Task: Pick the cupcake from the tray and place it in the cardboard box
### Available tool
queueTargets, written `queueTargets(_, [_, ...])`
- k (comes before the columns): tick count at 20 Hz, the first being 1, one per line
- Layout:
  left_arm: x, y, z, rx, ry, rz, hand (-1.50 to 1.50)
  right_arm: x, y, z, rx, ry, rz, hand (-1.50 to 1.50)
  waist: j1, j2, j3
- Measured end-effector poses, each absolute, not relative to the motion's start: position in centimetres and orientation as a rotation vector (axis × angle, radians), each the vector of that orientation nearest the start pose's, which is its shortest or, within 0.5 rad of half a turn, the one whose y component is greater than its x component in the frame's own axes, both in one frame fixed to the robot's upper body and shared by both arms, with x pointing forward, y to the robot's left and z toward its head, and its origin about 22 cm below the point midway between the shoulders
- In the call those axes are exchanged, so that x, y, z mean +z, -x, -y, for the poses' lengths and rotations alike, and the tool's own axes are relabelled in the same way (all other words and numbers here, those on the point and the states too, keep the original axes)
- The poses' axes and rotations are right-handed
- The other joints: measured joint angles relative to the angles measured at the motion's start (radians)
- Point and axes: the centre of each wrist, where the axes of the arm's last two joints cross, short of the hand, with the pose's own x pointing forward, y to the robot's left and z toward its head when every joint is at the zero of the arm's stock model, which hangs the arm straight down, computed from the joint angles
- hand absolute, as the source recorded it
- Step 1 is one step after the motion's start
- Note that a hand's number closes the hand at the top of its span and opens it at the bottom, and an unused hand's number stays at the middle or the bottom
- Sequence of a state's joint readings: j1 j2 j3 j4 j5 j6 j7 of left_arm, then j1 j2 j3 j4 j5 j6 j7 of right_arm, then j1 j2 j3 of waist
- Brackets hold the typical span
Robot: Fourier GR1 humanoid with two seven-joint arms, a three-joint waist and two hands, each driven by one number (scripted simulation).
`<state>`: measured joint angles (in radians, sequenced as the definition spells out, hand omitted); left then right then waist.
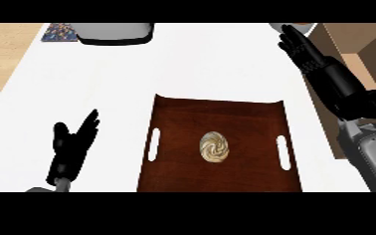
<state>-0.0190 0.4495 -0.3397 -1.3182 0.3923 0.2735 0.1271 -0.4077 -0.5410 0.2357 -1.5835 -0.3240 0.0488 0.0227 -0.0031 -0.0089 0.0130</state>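
Cupcake (pixel 214 146): centre of brown tray (pixel 176 129), untouched, on white tabletop (pixel 198 64). Cardboard box (pixel 351 45): far right. Left hand (pixel 71 147): fingers straight, holding nothing. Right hand (pixel 305 50): fingers extended, holding nothing, beside box.

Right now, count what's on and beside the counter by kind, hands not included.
Cupcake: 1
Wooden tray: 1
Cardboard box: 1
Grey appliance: 1
Patterned item at the far left corner: 1
White bowl: 1
Total: 6
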Motion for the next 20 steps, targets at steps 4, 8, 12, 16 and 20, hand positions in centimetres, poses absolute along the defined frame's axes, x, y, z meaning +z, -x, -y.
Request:
queueTargets(4, [-1.9, -23.6, -29.6, -0.031, -0.162, 1.215, 0.0, 11.6, -29.4, 24.8, 0.365, -0.015, 1.784, -1.5, -0.009, -0.002, -0.007])
queueTargets(8, [0.9, -24.7, -31.0, 0.03, -0.159, 1.332, 0.0, 9.7, -28.2, 26.7, 0.155, 0.284, 1.739, -1.5, -0.042, -0.016, -0.015])
queueTargets(12, [2.0, -24.5, -31.7, 0.062, -0.134, 1.377, 0.0, 8.1, -25.6, 25.4, -0.025, 0.497, 1.87, -1.5, -0.053, -0.021, -0.015])
queueTargets(16, [3.5, -24.7, -32.5, 0.071, -0.106, 1.411, 0.0, 6.9, -21.7, 21.6, 0.012, 0.597, 1.973, -1.5, -0.038, -0.013, -0.016])
queueTargets(20, [3.9, -24.7, -32.7, 0.072, -0.089, 1.424, 0.0, 5.4, -18.4, 20.3, 0.198, 0.664, 1.876, -1.5, -0.029, -0.006, -0.02])
